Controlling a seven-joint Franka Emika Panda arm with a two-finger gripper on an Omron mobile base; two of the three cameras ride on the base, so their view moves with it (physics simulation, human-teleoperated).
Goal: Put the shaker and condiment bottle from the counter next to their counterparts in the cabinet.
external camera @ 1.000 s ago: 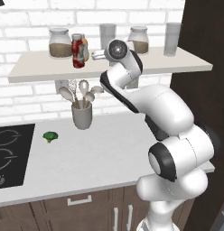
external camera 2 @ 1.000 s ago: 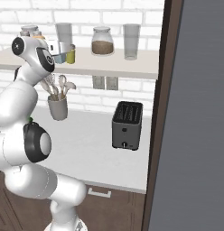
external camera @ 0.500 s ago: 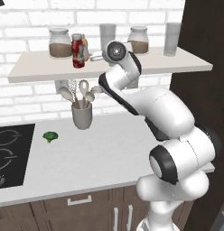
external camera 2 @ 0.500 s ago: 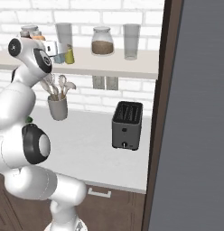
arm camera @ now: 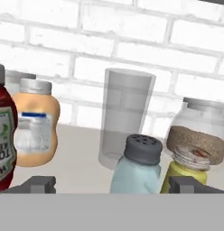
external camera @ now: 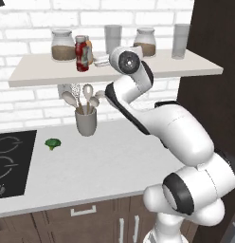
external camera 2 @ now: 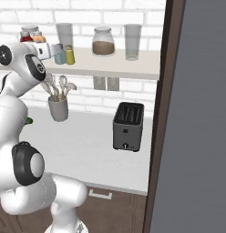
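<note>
Shaker (arm camera: 140, 166) is on the cabinet (external camera: 114, 70), upright, touching or just beside the yellow-green shaker (arm camera: 182, 179) on its right in the hand view, with the clear glass (arm camera: 126, 118) right behind it; placement reads as deliberate, like paired with like. Condiment bottle (arm camera: 4, 135) is on the same shelf board at the left edge of the hand view, just beside the orange bottle (arm camera: 37, 128), so both task items look parked next to their counterparts and I'd judge the task essentially done. Gripper (arm camera: 111, 185) is spread wide, fingertips (arm camera: 38, 184) sitting either side of the shaker with clear gaps, nothing held; looks like a release pose, and a straight pull-back is what I'd want so the shaker pair isn't clipped. Hand view gives contact detail: perforated dark cap, shaker standing square, brown-filled jar (arm camera: 202, 135) behind the yellow-green one. Left base view puts the red bottle (external camera: 82, 53) on the shelf above the utensil crock (external camera: 85, 121), but the arm's wrist blocks the shakers there. Right base view fills that gap: blue-grey and yellow-green shakers (external camera 2: 64, 55) side by side just past the gripper, between the glass and shelf front; it also shows the toaster (external camera 2: 127, 126) on the counter (external camera 2: 87, 145) below, well apart from the shelf work.
</note>
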